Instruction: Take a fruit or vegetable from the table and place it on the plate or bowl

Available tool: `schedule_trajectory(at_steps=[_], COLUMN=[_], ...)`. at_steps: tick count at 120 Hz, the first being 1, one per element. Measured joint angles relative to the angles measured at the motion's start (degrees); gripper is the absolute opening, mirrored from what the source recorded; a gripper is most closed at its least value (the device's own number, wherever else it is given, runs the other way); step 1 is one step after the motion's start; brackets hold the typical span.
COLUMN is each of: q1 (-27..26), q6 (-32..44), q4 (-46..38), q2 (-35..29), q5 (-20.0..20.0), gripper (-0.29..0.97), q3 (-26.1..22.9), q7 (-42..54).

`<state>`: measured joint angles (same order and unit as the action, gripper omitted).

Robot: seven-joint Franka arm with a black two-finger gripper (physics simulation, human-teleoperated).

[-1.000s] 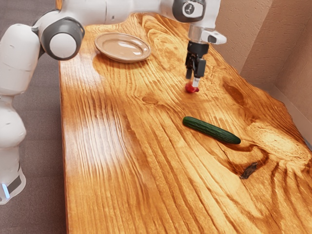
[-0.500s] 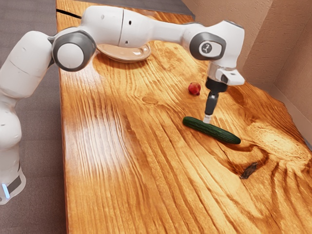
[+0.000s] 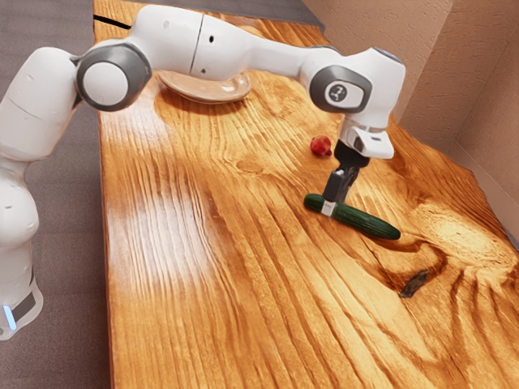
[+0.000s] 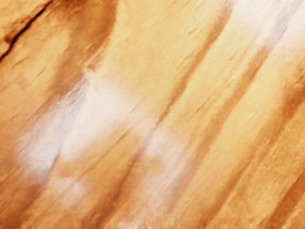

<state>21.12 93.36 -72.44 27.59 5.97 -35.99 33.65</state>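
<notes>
Our glossy wooden table meets tan walls and grey floor. The exterior view shows our gripper at the cucumber's ten-o'clock end. We cannot tell how wide it is. A red fruit sits at twelve and the plate toward ten. The wrist view shows blurred wood grain.

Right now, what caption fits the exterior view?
The gripper at one end of the cucumber; red fruit and plate beyond.

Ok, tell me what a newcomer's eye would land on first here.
The white arm stretches over the glossy wooden table, its black gripper down at one end of a dark green cucumber. A small red fruit lies beyond it, and a tan plate sits at the table's far end, partly under the arm.
</notes>
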Motion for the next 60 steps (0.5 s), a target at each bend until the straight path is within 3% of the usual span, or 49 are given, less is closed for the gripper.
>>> schedule_trajectory(at_steps=[30, 60], q1=[2.99, 6.18], q6=[-10.55, -16.81], q4=[0.18, 1.39], q2=[-2.32, -2.61], q5=[8.59, 11.05], gripper=[0.68, 0.68], q3=[0.78, 2.10], q7=[3.75, 8.20])
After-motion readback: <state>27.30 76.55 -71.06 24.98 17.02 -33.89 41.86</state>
